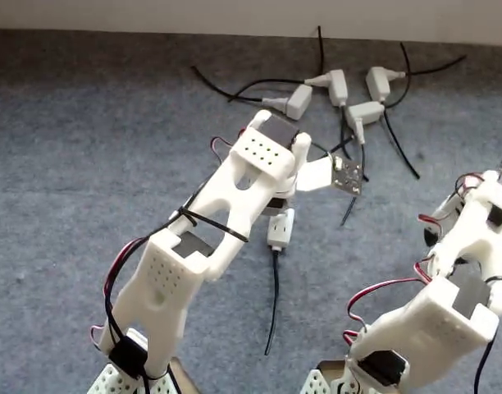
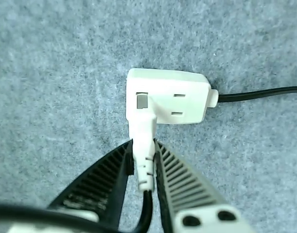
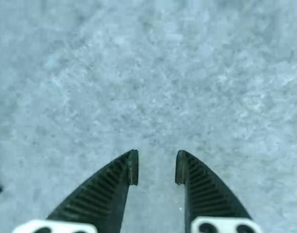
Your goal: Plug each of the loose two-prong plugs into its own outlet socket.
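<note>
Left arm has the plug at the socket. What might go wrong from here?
1. The socket block lies loose on the carpet. The right gripper hangs open over bare carpet, not bracing it, so a push may just slide it.
2. The plug in the left gripper meets the block at one end of its face, beside the open slots. The prongs are hidden, so it may be misaligned and jam.
</note>
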You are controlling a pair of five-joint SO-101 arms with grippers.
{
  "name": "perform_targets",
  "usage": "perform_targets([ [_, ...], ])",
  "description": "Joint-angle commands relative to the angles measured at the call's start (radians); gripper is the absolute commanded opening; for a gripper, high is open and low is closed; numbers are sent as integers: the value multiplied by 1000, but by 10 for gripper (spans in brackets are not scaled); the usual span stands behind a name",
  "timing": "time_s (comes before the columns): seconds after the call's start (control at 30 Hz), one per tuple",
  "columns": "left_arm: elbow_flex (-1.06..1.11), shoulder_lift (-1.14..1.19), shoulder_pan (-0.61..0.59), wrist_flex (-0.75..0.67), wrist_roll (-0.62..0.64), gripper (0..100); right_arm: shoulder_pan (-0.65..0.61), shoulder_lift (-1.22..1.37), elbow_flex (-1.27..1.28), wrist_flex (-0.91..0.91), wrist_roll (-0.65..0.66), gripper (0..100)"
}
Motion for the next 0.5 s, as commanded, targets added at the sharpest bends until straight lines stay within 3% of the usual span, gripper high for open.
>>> perform_targets([
  [0.0, -1, -7, -2, 3, 8, 7, -79, -19, -196, 242, 242, 145],
  [0.13, -1, -7, -2, 3, 8, 7, -203, -21, -321, 463, 417, 144],
  [0.3, 1, -7, -10, 3, 8, 7, -223, -108, -274, 453, 493, 2],
  [0.47, 1, -7, -13, 2, 21, 7, -171, -242, -162, 452, 577, 9],
])
